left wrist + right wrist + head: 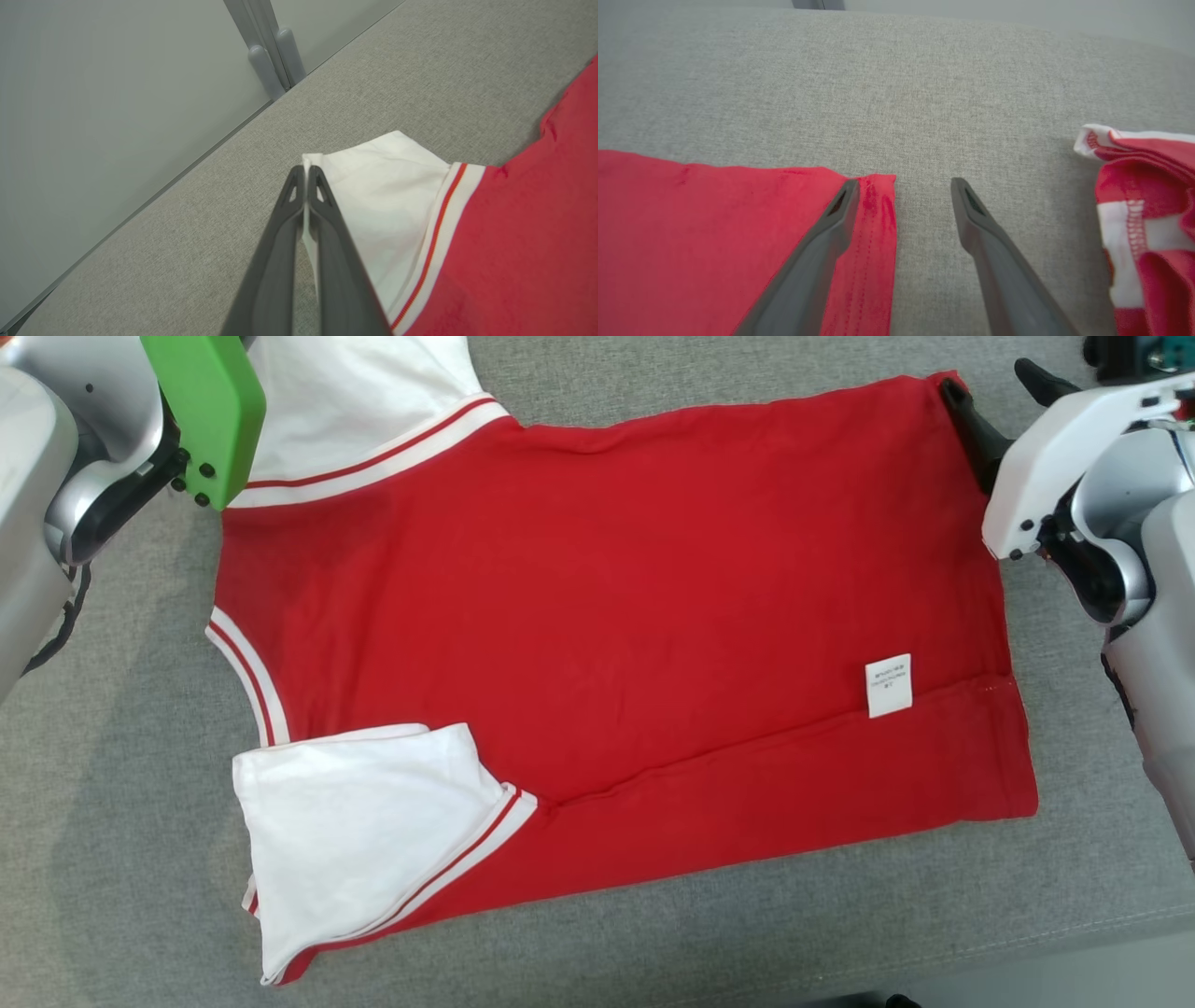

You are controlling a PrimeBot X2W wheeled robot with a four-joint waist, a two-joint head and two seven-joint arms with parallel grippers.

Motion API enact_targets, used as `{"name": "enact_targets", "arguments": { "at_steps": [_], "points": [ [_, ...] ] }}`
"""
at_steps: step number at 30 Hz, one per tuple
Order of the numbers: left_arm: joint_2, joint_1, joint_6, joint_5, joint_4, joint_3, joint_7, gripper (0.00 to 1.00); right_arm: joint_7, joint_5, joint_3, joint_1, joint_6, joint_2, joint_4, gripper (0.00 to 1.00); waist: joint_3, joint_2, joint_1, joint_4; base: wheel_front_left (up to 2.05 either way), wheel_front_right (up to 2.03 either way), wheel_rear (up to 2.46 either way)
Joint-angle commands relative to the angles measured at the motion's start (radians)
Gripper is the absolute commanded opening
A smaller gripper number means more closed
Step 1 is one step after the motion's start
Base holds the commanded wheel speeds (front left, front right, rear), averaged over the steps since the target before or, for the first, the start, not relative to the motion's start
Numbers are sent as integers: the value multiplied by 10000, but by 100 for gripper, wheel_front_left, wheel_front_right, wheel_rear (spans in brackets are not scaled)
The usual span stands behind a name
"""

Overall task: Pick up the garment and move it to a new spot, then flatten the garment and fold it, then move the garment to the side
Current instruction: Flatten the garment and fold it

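Observation:
The garment point(607, 616) is a red top with white sleeves, spread flat on the grey padded surface point(121, 859). Its near sleeve point(364, 831) is folded in over the body. In the left wrist view my left gripper point(306, 173) is shut on the edge of the far white sleeve point(383, 200), beside the red body point(514, 256). In the head view that grip is out of frame. My right gripper point(901, 184) stands open at the garment's far hem corner point(878, 205), one finger over the red cloth point(714, 224) and the other over bare surface. It shows in the head view too point(985, 378).
A bunched red-and-white striped cloth point(1143, 224) lies just right of my right gripper. A grey wall panel with a post point(271, 51) borders the surface on the far side. The surface's front edge point(1074, 943) runs along the lower right. A white label point(888, 685) sits near the hem.

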State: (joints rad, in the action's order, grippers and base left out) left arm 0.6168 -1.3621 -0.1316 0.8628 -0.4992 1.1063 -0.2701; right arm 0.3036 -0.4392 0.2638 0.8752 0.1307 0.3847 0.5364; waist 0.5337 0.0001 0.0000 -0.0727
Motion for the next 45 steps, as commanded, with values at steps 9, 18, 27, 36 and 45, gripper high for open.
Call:
{"name": "enact_targets", "arguments": {
  "at_steps": [9,18,27,36,45],
  "points": [
    [285,-229,22,51,350,230,91,0,186,924,314,726,0,-557,1401,100,73,-1,0,121,0,0,0],
    [371,-141,22,114,327,327,98,0,58,1146,1007,1145,0,-472,1910,27,52,-1,0,180,0,0,0],
    [339,-123,23,37,204,341,417,0,-120,968,1399,1384,-5,-375,1900,0,-37,-1,0,234,0,0,0],
    [143,-686,470,-705,-528,-114,2471,0,-2050,307,221,1676,-5,-437,1955,0,54,-1,0,289,0,0,0],
    [-290,103,367,261,-1005,-756,3799,0,-4474,-997,-542,919,-5,-295,1868,0,-331,-1,0,617,0,0,0]
  ]
}}
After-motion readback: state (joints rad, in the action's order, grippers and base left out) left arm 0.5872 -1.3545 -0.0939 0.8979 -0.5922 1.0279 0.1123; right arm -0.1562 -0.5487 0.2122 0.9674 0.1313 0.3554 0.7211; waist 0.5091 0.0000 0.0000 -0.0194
